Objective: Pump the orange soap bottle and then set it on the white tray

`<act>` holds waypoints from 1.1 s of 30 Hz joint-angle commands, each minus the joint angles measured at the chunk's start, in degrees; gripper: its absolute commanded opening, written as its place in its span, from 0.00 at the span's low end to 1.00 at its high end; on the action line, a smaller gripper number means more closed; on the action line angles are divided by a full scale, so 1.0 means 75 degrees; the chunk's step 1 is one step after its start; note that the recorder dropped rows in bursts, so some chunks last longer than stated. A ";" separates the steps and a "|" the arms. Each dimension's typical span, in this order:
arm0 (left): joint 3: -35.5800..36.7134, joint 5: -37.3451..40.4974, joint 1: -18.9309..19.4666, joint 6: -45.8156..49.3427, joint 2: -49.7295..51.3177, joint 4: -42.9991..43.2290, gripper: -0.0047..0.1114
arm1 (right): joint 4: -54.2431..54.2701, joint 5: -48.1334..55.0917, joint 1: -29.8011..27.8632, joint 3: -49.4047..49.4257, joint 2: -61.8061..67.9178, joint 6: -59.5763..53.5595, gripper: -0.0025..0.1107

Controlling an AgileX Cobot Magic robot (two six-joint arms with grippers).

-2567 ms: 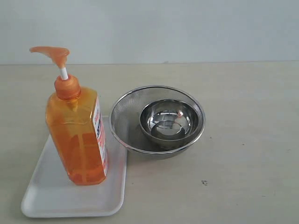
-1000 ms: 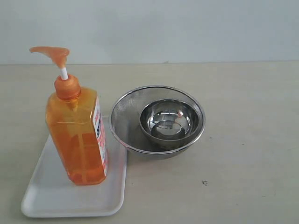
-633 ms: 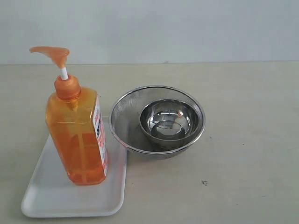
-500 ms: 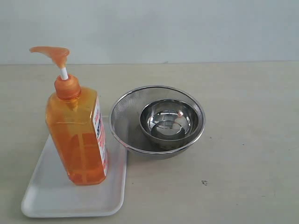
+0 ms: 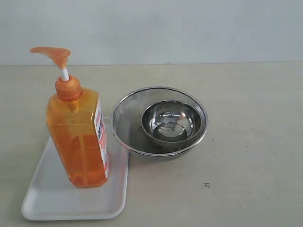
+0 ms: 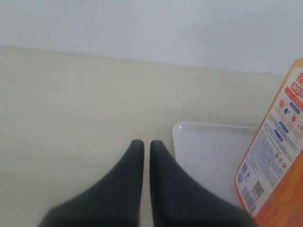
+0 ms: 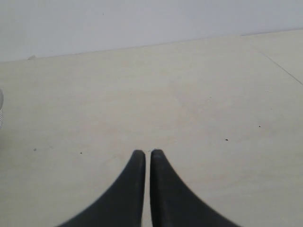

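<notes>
The orange soap bottle [image 5: 80, 137] stands upright on the white tray [image 5: 52, 198] at the front left of the exterior view, its pump head [image 5: 53, 54] raised on the white stem. The left wrist view catches the bottle's printed label [image 6: 277, 161] and a corner of the tray [image 6: 203, 151]. My left gripper [image 6: 147, 143] is shut and empty, over bare table just beside that tray corner. My right gripper [image 7: 147, 152] is also shut and empty over bare table, away from the bottle. Neither gripper appears in the exterior view.
A steel mesh bowl [image 5: 128, 113] holding a smaller steel bowl [image 5: 171, 124] stands just right of the tray, its rim close to the bottle. A sliver of that mesh rim [image 7: 1, 111] shows in the right wrist view. A pale wall runs behind the beige table.
</notes>
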 commanded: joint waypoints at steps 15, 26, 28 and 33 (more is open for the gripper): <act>0.0031 0.0018 0.0020 0.0034 -0.0018 -0.0028 0.08 | -0.0090 0.0079 0.0415 0.0029 -0.0032 -0.0165 0.03; 0.0031 0.0018 0.0020 0.0034 -0.0018 -0.0028 0.08 | -0.0090 0.0079 0.0415 0.0029 -0.0032 -0.0165 0.03; 0.0031 0.0018 0.0020 0.0034 -0.0018 -0.0028 0.08 | -0.0090 0.0079 0.0415 0.0029 -0.0032 -0.0165 0.03; 0.0031 0.0018 0.0020 0.0034 -0.0018 -0.0028 0.08 | -0.0090 0.0079 0.0415 0.0029 -0.0032 -0.0165 0.03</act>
